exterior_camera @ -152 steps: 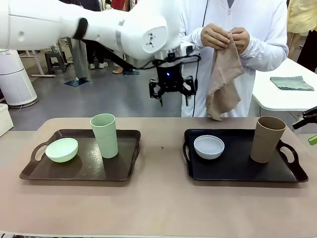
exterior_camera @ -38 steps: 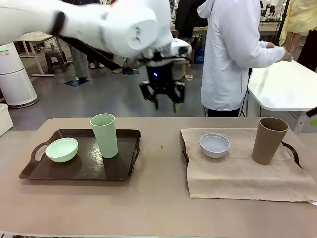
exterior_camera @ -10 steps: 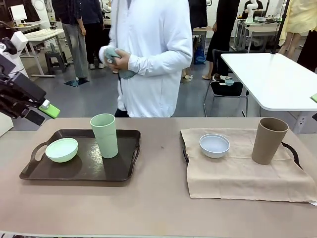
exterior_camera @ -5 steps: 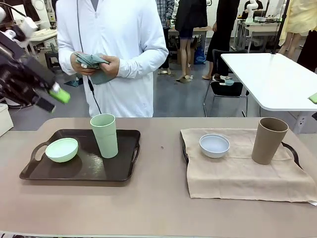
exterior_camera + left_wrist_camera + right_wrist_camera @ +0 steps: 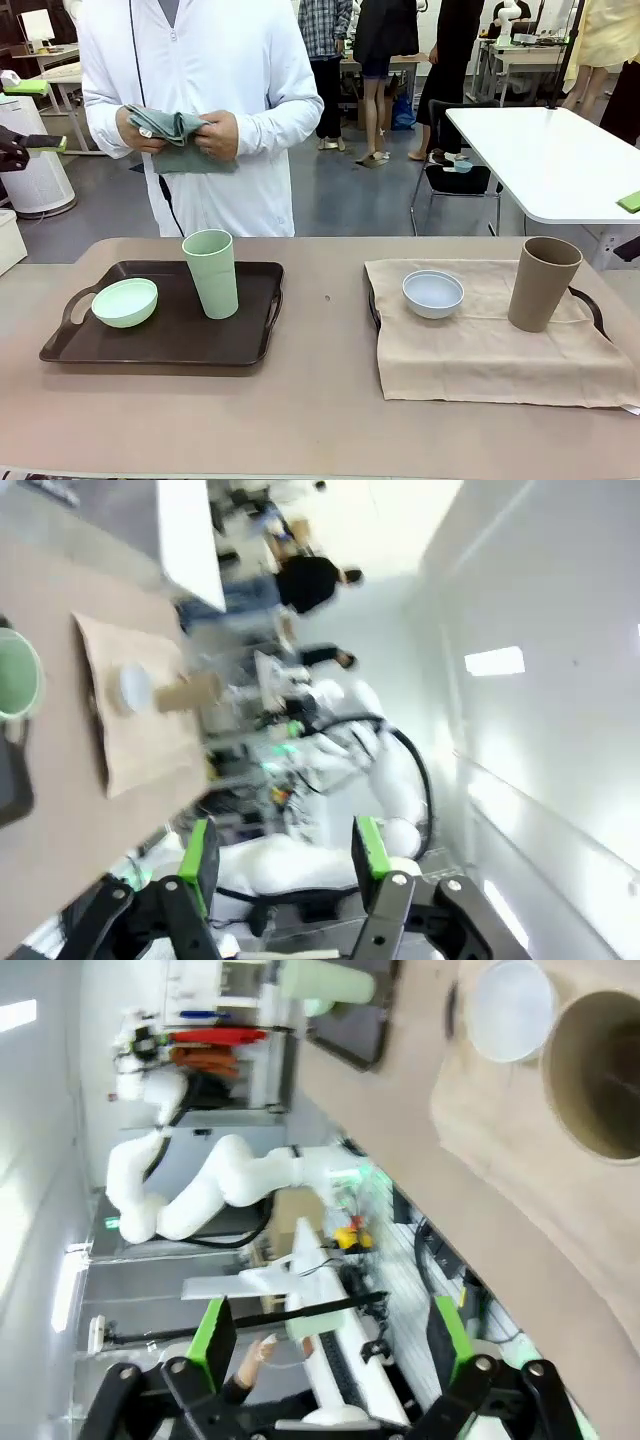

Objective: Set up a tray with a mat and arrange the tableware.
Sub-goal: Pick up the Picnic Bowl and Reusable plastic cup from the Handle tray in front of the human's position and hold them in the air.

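The left gripper (image 5: 285, 860) and right gripper (image 5: 330, 1345) hung spread, empty. Beyond the left tray (image 5: 175, 340), at the far side, a person (image 5: 200, 60) held a folded grey-green mat (image 5: 170, 128).

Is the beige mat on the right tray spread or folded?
Spread out: the beige mat lies flat over the right tray, the blue-grey bowl and brown cup standing on it.

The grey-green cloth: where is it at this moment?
In the front view, the grey-green cloth is in the person's hands, beyond the far edge of the table on the left, behind the mint green cup.
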Controlling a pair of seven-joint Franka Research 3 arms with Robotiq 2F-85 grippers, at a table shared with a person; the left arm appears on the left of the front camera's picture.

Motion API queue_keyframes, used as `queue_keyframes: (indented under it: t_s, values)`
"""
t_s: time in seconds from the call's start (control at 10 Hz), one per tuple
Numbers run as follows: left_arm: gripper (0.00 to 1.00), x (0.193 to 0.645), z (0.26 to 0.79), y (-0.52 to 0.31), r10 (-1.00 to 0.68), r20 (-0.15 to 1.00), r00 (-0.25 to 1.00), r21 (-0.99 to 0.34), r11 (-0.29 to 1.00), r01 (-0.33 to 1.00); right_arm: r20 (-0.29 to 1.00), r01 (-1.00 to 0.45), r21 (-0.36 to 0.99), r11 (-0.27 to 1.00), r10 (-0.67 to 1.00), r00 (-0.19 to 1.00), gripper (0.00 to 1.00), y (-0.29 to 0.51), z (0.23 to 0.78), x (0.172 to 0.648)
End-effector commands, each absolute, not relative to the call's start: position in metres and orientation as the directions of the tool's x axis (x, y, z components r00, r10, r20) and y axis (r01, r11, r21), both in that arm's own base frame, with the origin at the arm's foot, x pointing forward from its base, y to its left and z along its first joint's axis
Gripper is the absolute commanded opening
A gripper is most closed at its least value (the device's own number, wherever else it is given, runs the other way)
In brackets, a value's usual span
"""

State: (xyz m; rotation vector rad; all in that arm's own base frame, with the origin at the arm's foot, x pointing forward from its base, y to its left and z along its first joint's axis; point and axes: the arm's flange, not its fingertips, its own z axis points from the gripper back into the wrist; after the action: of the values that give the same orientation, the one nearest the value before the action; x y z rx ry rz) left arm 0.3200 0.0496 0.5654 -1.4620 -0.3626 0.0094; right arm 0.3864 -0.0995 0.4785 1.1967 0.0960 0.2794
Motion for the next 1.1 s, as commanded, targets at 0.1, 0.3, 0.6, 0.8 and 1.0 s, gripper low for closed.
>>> queue_keyframes:
  t_s: [0.1, 0.3, 0.6, 0.8, 1.0]
  values:
    - [0.70, 0.302, 0.514, 0.016, -0.053, 0.024, 0.998, -0.982, 0.184, 0.034, 0.058, -0.057, 0.998, -0.011, 0.199, 0.978, 1.00, -0.101, 0.482, 0.374]
    - [0.70, 0.315, 0.517, 0.024, 0.059, 0.083, 0.995, -0.995, 0.058, 0.080, -0.017, 0.014, 0.997, 0.070, 0.055, 0.998, 1.00, -0.092, 0.479, 0.363]
    - [0.70, 0.315, 0.517, 0.024, 0.059, 0.083, 0.995, -0.995, 0.058, 0.080, 0.044, -0.047, 0.999, 0.012, 0.162, 0.986, 1.00, -0.104, 0.476, 0.367]
    - [0.70, 0.315, 0.517, 0.024, 0.059, 0.083, 0.995, -0.995, 0.058, 0.080, 0.020, -0.022, 0.983, 0.181, 0.012, 1.000, 1.00, -0.126, 0.479, 0.353]
    - [0.70, 0.315, 0.517, 0.024, 0.059, 0.083, 0.995, -0.995, 0.058, 0.080, 0.050, -0.059, 0.993, 0.102, 0.085, 0.995, 1.00, -0.121, 0.477, 0.368]
